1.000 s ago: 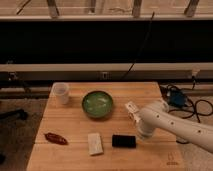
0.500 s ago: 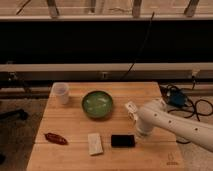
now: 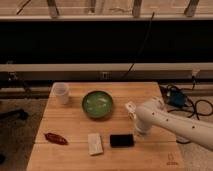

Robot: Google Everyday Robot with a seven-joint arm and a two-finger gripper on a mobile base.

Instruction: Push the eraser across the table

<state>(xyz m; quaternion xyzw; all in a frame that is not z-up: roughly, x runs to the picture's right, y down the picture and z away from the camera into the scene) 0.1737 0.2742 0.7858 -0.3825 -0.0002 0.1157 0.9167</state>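
Observation:
The eraser (image 3: 122, 140) is a small flat black block lying on the light wooden table (image 3: 75, 125), near the front edge, right of centre. My gripper (image 3: 138, 132) reaches in from the right on a white arm and sits just right of the eraser, at its right end. I cannot tell if it touches the eraser.
A pale whitish-green block (image 3: 95, 144) lies just left of the eraser. A green bowl (image 3: 97, 104) stands at the table's middle, a white cup (image 3: 61, 93) at the back left, a red-brown item (image 3: 55, 138) at the front left. Cables (image 3: 185, 102) lie on the floor at right.
The arm has shifted slightly; the eraser seems to have slid a touch to the left. Other things have not moved.

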